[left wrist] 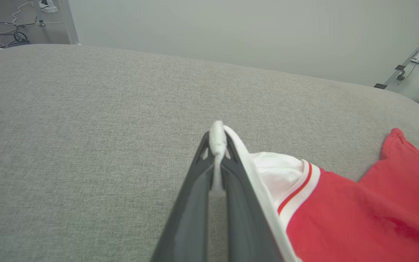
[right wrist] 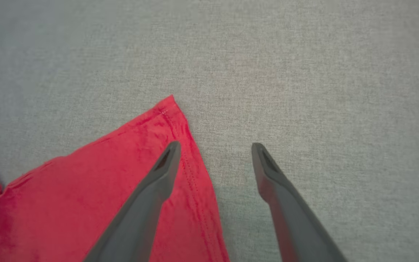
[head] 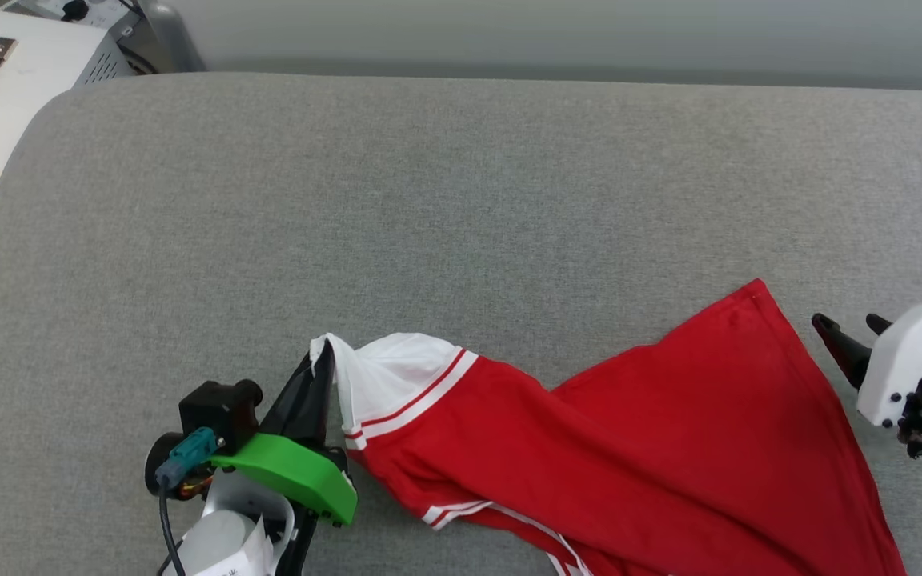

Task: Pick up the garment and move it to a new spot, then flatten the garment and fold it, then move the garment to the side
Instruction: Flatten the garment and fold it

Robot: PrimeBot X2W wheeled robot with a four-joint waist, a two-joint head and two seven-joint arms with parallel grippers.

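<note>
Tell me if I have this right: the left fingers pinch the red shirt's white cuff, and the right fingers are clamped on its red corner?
Not quite. The left fingers do pinch the red shirt's white cuff, but the right fingers are spread open at its red corner, gripping nothing. The right wrist view shows it.

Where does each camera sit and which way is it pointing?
Head view: on the head, facing forward and down at the grey cushion and red garment; left gripper lower left, right gripper far right.
Left wrist view: on the left wrist, along its shut fingers pinching the garment's white edge.
Right wrist view: on the right wrist, down between its open fingers at the garment's red corner.
Shared: all show the garment on the cushion.
</note>
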